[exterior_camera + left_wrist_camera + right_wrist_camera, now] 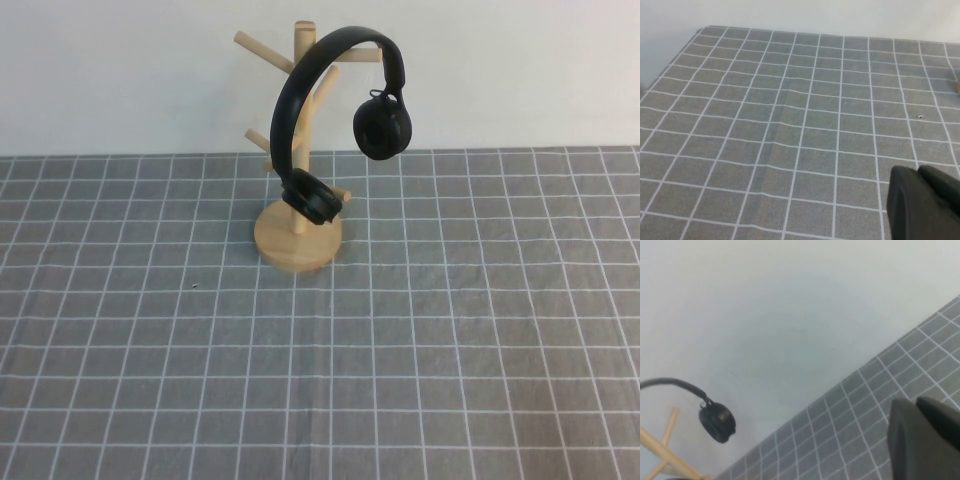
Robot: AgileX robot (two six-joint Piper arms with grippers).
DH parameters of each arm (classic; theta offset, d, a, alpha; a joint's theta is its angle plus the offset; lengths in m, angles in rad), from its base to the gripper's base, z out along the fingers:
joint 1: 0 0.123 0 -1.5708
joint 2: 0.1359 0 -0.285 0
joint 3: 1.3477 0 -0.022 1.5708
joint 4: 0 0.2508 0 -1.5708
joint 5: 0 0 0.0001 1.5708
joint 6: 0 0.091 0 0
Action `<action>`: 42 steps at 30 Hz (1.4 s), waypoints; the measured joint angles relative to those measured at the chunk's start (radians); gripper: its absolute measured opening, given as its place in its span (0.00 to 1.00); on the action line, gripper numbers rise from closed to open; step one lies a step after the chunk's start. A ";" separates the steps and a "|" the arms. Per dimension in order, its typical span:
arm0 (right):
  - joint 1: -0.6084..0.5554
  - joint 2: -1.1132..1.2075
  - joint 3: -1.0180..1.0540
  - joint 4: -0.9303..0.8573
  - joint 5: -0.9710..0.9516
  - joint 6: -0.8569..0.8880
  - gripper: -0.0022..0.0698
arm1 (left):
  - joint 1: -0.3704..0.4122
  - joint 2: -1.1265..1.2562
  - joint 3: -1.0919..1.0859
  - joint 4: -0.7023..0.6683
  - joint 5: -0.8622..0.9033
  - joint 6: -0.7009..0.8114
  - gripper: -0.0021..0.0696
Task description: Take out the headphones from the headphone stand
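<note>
Gray grid tablecloth, headphones hung on wooden headphone stand. Left gripper low over cloth, right gripper raised facing the wall; both are closed.

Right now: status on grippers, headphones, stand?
Left gripper over bare checked cloth, right gripper off to the stand's side, neither holding anything. Headphones hang on wooden headphone stand. Nothing in the way.
</note>
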 joint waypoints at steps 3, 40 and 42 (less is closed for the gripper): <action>0.000 0.000 0.000 0.060 -0.007 0.000 0.02 | 0.000 0.000 0.000 0.000 0.000 0.000 0.02; 0.600 1.361 -1.111 0.190 0.342 -0.379 0.11 | 0.000 0.000 0.000 0.000 0.000 0.000 0.02; 0.637 1.413 -1.160 0.215 0.298 -0.379 0.22 | 0.000 0.000 0.000 0.000 0.000 0.000 0.02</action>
